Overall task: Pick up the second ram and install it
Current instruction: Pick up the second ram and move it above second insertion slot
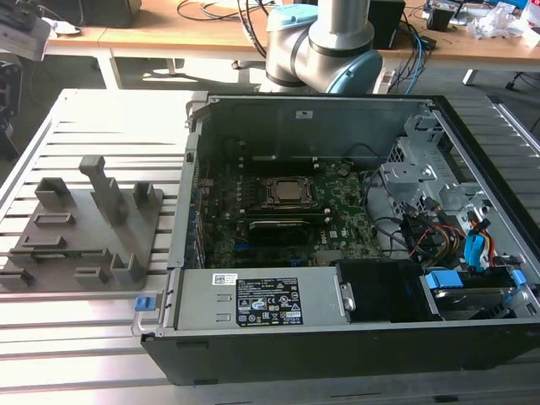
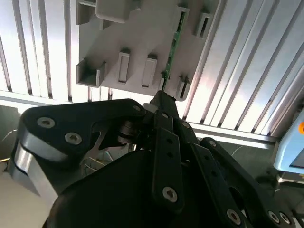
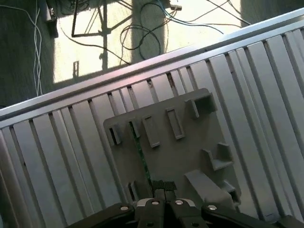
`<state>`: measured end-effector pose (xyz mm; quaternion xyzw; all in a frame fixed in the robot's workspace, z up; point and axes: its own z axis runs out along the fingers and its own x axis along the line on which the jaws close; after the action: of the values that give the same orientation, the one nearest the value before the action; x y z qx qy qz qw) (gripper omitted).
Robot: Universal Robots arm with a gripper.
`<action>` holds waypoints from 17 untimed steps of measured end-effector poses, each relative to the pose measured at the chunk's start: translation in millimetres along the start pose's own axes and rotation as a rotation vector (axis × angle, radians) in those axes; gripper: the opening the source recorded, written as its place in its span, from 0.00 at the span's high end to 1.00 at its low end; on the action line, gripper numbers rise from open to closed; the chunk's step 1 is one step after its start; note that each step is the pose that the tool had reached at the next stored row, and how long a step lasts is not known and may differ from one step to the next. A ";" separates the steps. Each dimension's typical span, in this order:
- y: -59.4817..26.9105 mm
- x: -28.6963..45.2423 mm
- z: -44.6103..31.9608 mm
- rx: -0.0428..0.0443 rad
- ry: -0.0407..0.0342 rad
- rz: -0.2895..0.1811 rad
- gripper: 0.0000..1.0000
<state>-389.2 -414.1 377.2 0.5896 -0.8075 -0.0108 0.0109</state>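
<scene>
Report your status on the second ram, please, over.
Claw shut, hovering over holder. Ram seated in holder, not gripped. Nothing blocking.

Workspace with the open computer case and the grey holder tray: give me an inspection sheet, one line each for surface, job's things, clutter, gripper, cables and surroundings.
surface: slatted metal table carrying the grey holder tray and the open computer case.
job's things: second ram stands on edge in the tray; motherboard exposed in the case.
clutter: nothing seen.
gripper: gripper above the tray, nearest the ram's end.
cables: coloured bundle inside the case at the exterior view's right; loose cables on the floor.
surroundings: wooden desk behind the arm's base.
</scene>
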 end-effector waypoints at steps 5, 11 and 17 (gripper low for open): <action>0.0 0.0 0.0 0.0007 0.0042 -0.138 0.89; 0.0 0.0 0.0 0.0014 0.0086 -0.282 0.89; 0.0 0.0 0.0 0.0024 0.0151 -0.497 0.89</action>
<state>-389.2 -414.1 377.3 0.7702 -0.6376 -0.0078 0.0133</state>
